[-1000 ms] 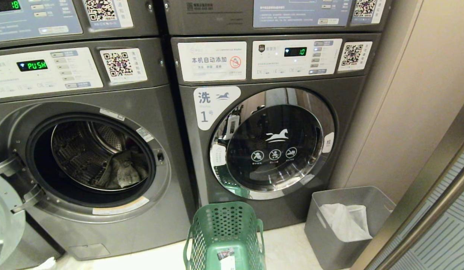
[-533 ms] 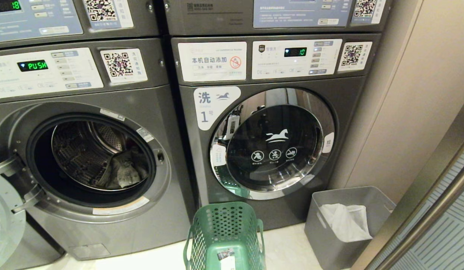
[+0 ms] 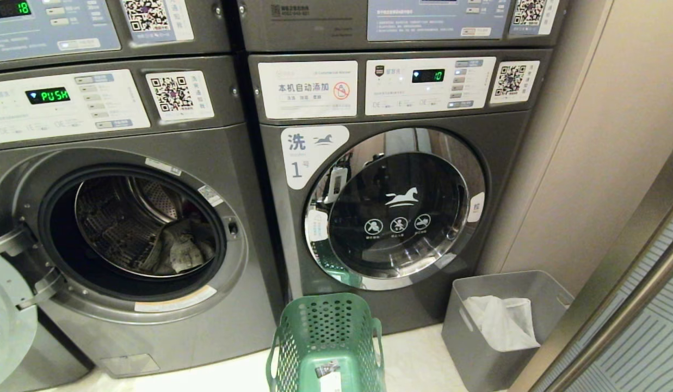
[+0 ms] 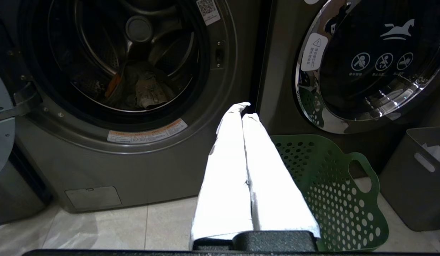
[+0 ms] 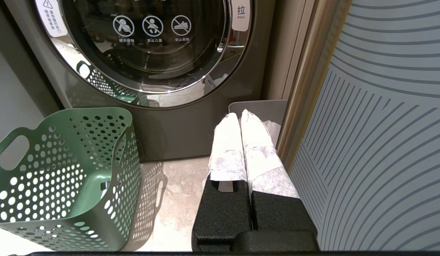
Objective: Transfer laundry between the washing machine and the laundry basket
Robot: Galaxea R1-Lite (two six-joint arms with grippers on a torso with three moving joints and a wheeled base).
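While both grippers hang low with white-wrapped jaws pressed together and holding nothing, the left gripper [image 4: 243,110] points between the two machines and the right gripper [image 5: 241,115] toward a grey plastic bin [image 3: 496,326]. Nearest stands the green perforated plastic laundry basket [image 3: 328,340], seemingly empty of clothes. Beyond, crumpled grey laundry [image 3: 178,250] lies inside the dark grey washing machine [image 3: 151,337] with its round door swung open.

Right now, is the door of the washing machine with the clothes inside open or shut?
Open. The door hangs swung aside, and the clothes show in the bare drum.
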